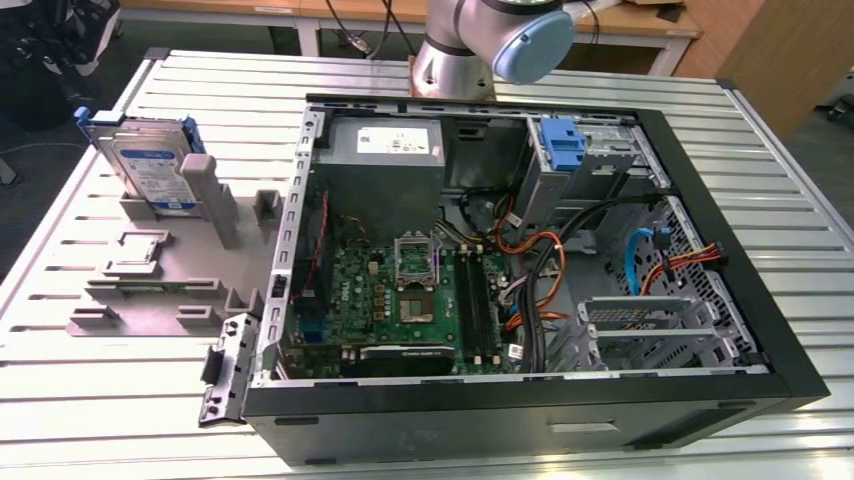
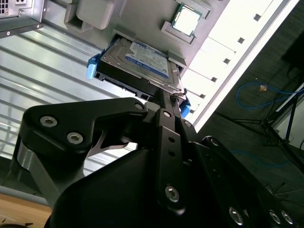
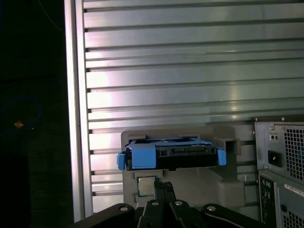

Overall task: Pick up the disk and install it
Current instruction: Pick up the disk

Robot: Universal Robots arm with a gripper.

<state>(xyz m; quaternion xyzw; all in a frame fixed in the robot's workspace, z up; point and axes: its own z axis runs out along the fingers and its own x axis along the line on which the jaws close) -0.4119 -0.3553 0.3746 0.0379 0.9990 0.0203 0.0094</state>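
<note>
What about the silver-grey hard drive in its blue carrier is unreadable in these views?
Exterior view: a grey holder post covers part of the silver-grey disk in its blue carrier.
Second wrist view: the black gripper overlaps the disk's near edge.
First wrist view: the disk is edge-on, its label unseen.

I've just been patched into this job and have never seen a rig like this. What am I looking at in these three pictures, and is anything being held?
The exterior view looks down on a slatted metal table that carries an open computer case. Behind the case stands the base of the one robot arm. On the exterior view's left, a grey holder carries the disk, standing on edge, and a small square chip. Both wrist views come from cameras riding on the arm. The black metal in their foreground is the gripper, close to the disk. The disk sits in its holder, so nothing seems to be held.
</note>
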